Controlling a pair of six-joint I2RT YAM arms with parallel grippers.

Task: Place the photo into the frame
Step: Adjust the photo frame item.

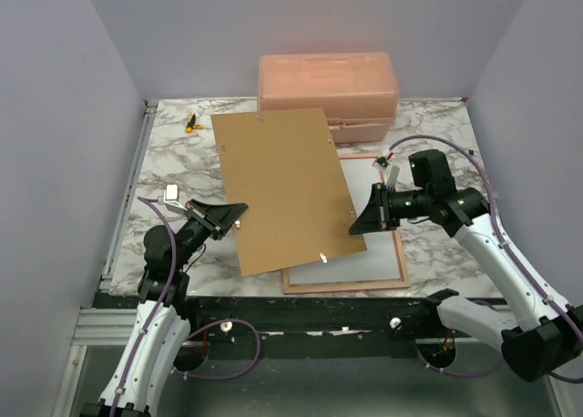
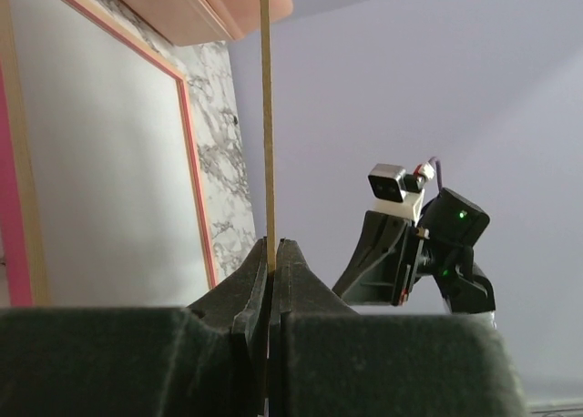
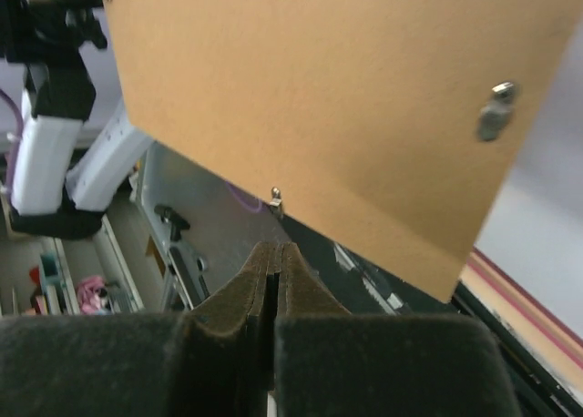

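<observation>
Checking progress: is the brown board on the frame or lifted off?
Lifted off: the left gripper has its jaws pinched on the board edge, holding it above the frame.

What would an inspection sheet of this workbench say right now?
Surface: marble-patterned table.
Job's things: frame flat on the table, white inside, partly under the brown backing board; photo's picture side not seen.
Clutter: backing board held lifted; pink box at the back; small yellow-black item far left.
Grippers: left gripper fingers shut on the board's edge; right gripper fingers shut beside the opposite edge, grip unclear.
Cables: purple cables along both arms.
Surroundings: plain grey walls.
</observation>
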